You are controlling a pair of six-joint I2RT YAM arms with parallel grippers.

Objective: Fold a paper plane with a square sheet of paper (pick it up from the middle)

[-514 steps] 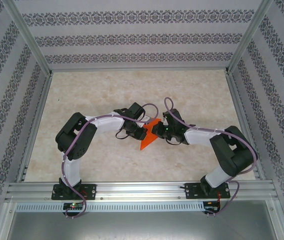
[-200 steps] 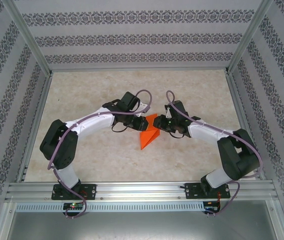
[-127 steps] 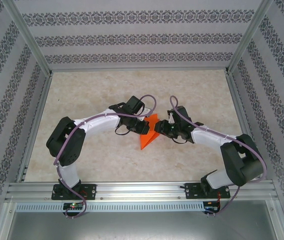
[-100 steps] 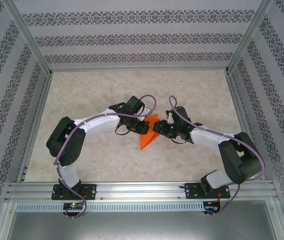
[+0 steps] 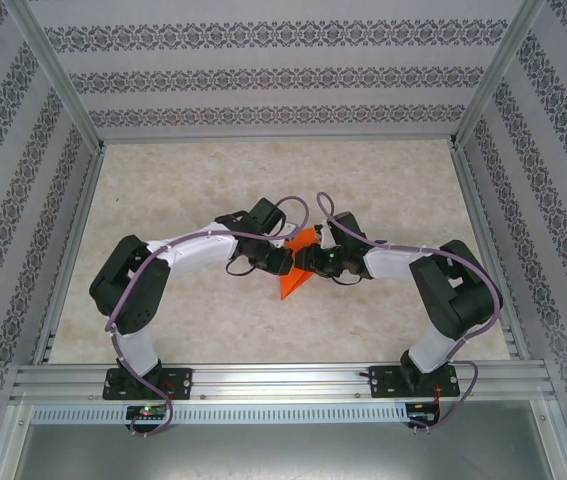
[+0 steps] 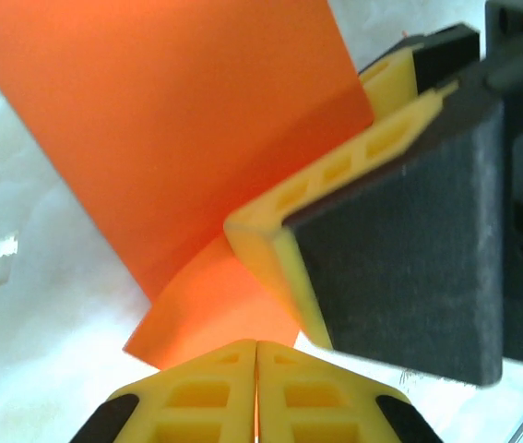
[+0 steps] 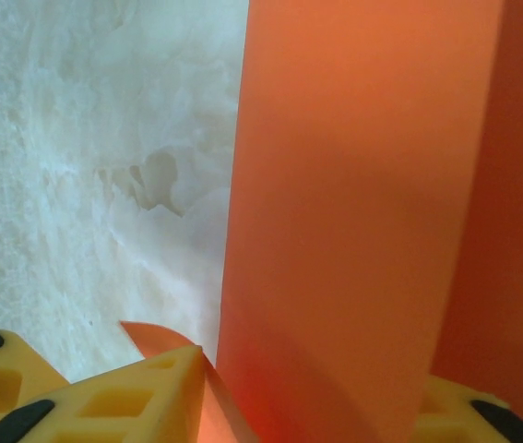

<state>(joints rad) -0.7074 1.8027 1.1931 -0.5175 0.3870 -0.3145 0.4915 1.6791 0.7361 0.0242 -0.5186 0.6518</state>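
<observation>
The left end effector (image 6: 256,395) is pinched shut on an edge of the square sheet of paper (image 6: 187,138), which rises just ahead of it. Facing it, the right end effector (image 7: 316,374) straddles the same sheet with its fingers apart. Both are equally near, and the fold's long axis points toward the bases over the desk (image 5: 183,190).

- Left arm (image 5: 198,245) and right arm (image 5: 395,262): smooth white links set between bulky, rounded black joint housings.
- Cables (image 5: 169,400): thin, purple, running loosely along each arm in open loops.
- Bases (image 5: 146,382): flat black plates.
- Fingers (image 6: 215,397): yellow, moulded with rows of rectangular hollow cells, with black patches at the outer corners.
</observation>
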